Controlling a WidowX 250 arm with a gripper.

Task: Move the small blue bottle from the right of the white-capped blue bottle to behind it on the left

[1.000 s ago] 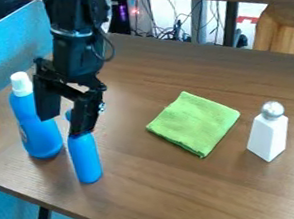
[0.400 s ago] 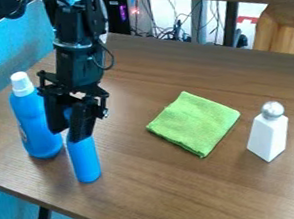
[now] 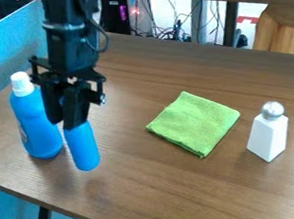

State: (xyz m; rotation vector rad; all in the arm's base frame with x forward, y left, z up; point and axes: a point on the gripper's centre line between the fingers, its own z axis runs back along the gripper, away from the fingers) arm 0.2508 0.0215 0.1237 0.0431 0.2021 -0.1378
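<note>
A slim blue bottle [image 3: 83, 148] hangs nearly upright above the brown table [image 3: 187, 192].

at the view's left, a bottle [image 3: 39, 127] stands on the bench [image 3: 187, 192], a panel [image 3: 8, 53] behind it. just to its right, a second bottle [image 3: 83, 147] is between the fingers [image 3: 76, 107]. farther right lies a cloth [image 3: 194, 123] — and right of that, slightly nearer the camera, stands a container [image 3: 268, 137].
</note>
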